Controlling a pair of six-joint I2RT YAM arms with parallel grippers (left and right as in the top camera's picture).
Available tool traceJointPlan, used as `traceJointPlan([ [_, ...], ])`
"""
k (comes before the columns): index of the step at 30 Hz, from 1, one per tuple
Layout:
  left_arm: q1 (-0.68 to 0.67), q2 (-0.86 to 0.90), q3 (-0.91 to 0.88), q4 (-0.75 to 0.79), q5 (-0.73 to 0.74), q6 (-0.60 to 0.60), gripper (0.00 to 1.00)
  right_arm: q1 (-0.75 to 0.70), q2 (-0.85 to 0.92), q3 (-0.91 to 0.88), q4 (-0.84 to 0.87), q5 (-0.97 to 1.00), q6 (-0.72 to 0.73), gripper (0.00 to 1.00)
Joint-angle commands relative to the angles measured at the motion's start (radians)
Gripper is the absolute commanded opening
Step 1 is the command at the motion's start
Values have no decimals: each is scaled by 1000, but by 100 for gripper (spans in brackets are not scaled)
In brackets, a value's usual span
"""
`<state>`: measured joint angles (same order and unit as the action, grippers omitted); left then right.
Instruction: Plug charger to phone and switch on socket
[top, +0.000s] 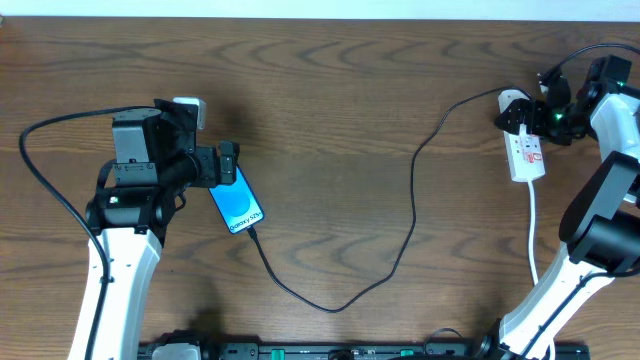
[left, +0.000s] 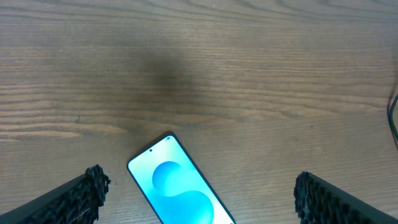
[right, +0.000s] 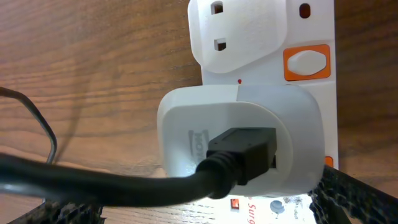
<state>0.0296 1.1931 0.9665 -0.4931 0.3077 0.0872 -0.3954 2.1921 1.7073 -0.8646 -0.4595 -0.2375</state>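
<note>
The phone (top: 238, 205), a slim glossy rectangle with a bright blue screen and dark edges, lies flat and aslant on the dark wood-grain table (top: 330, 80). It is under the left gripper (left: 200, 186), whose ridged black fingers (left: 84, 196) stand wide apart, holding nothing. The charger (top: 412, 200), a long thin black cable, loops across the table from the phone's lower end to the socket (top: 527, 150), a white elongated plastic power strip at the right. Its small tip appears seated in the phone, though the overhead view is too small to be sure. The cable's squared black plug (right: 249, 152) sits in a rounded matte white adapter (right: 186, 124) pushed into the strip, beside an orange-framed white switch (right: 306, 62). The right gripper (right: 205, 208) hovers over the adapter, its textured fingers spread and empty.
</note>
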Motion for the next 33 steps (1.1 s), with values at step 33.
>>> traceJointPlan([
  [33, -3, -5, 26, 0, -10, 21, 98, 42, 21, -87, 45, -197, 57, 99],
])
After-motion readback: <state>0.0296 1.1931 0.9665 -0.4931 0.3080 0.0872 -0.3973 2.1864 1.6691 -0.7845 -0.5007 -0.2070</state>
